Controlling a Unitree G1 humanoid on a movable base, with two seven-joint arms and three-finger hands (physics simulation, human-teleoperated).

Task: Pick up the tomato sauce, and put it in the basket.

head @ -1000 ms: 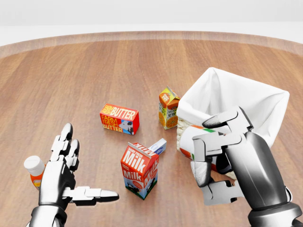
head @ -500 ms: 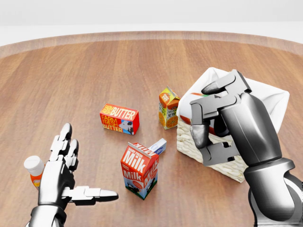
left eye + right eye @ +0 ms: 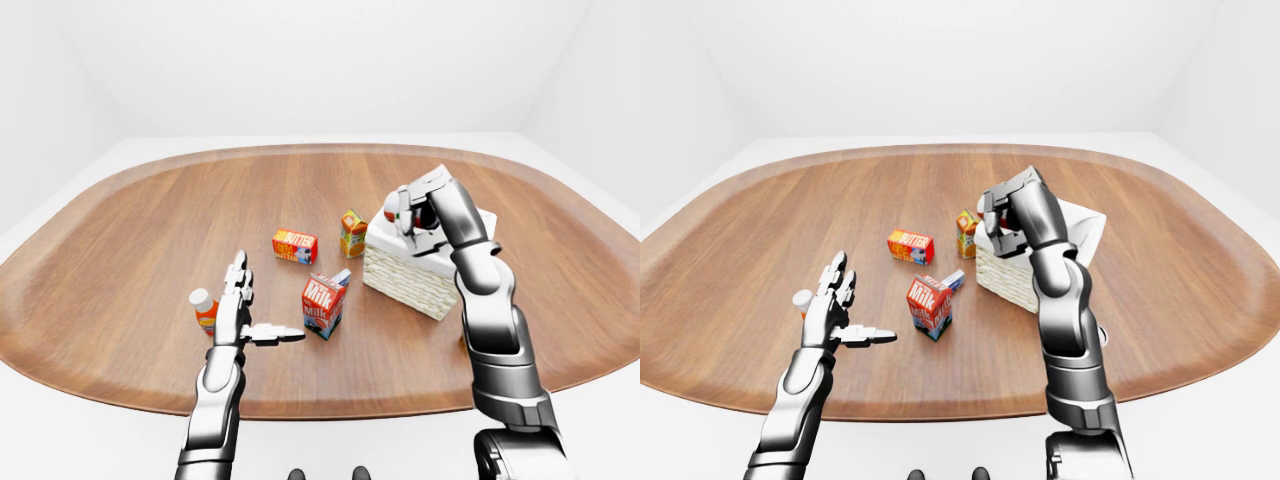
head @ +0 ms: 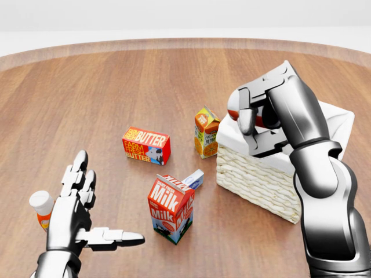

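The tomato sauce (image 4: 233, 109) is a red and white can, mostly hidden inside my right hand (image 4: 261, 119). The right hand's fingers are closed round it and hold it above the near rim of the basket (image 4: 255, 179), a wicker box with a white cloth lining at the right of the head view. My left hand (image 4: 107, 202) is open and empty, fingers spread, at the lower left of the head view, just above the table.
On the round wooden table (image 4: 116, 87) lie a red butter box (image 4: 146, 145), an orange juice carton (image 4: 206, 132) beside the basket's left corner, a red milk carton (image 4: 171, 200), and a small white-capped bottle (image 4: 42, 209) to the left of my left hand.
My right hand has lifted the can from low beside the basket's near wall up and away, to above the basket's rim. The left hand has not moved.
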